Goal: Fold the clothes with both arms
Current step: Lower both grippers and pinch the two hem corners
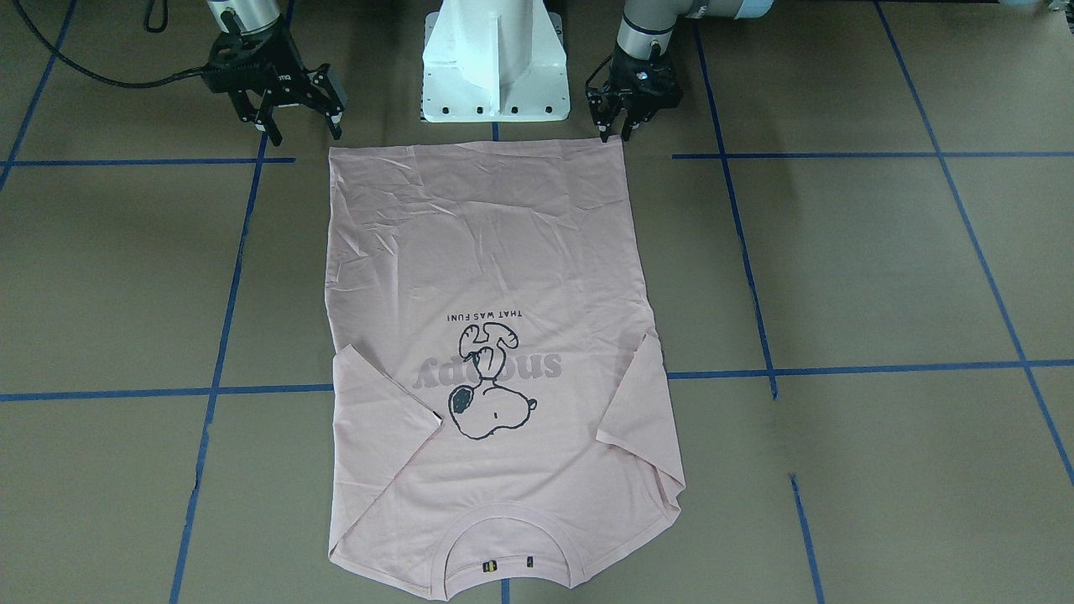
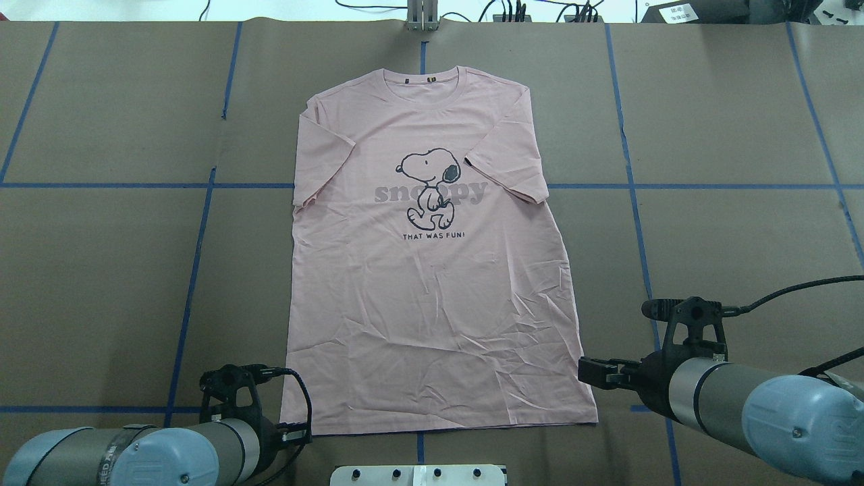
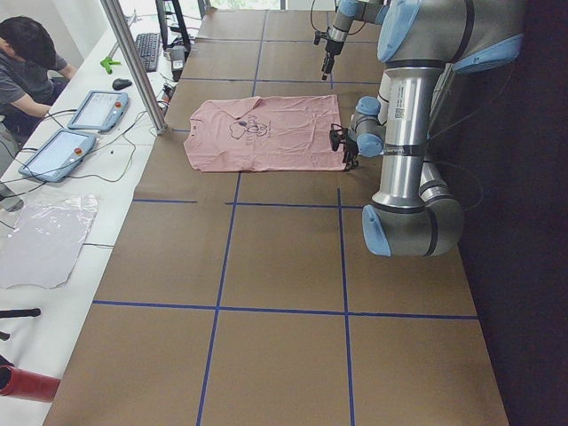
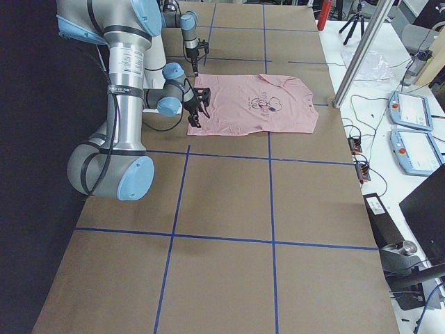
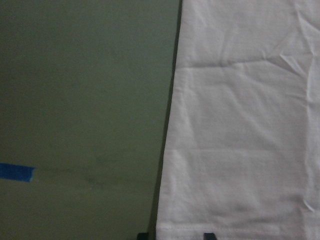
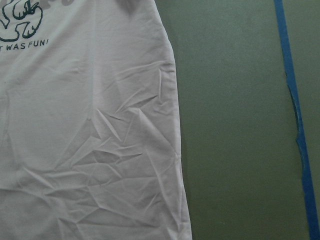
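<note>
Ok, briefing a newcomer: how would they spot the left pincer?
Find the pink T-shirt on the brown table, then its hem by the white base. The left pincer is at a hem corner, narrowly open; the right pincer gapes wide.

Six views, all on T-shirt (image 2: 432, 270)

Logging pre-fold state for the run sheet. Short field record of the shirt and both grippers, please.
garment: pink Snoopy T-shirt, flat on the table, print up, lightly wrinkled
sleeves: both folded in over the front
collar: at the end far from the robot
hem: at the robot's end, unfolded
left gripper: open, at its hem corner
right gripper: open, just outside the other hem corner
</note>
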You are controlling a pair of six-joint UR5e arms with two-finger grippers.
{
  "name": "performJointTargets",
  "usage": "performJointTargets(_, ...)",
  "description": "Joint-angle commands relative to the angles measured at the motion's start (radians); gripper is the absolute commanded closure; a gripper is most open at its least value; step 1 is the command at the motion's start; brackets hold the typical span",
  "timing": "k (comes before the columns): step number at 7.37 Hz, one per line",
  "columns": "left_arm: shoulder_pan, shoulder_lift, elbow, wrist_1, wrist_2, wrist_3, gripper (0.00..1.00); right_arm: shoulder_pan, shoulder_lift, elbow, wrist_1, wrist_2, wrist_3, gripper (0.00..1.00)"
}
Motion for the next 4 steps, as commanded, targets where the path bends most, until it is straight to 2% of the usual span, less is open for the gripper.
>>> performJointTargets(1, 0.0, -0.002, 0.001, -0.001, -0.003, 0.0, 0.66, 0.0, 0.0, 0.0, 0.0, -0.002, 0.0, 0.0)
performJointTargets(3, 0.0, -0.004, 0.002, 0.001, -0.003, 0.002, 0.99, 0.0, 0.0, 0.0, 0.0, -0.004, 0.0, 0.0)
performJointTargets(4, 0.0, -0.005, 0.001, 0.001, -0.003, 0.002, 1.0, 0.0, 0.001, 0.0, 0.0, -0.005, 0.0, 0.0)
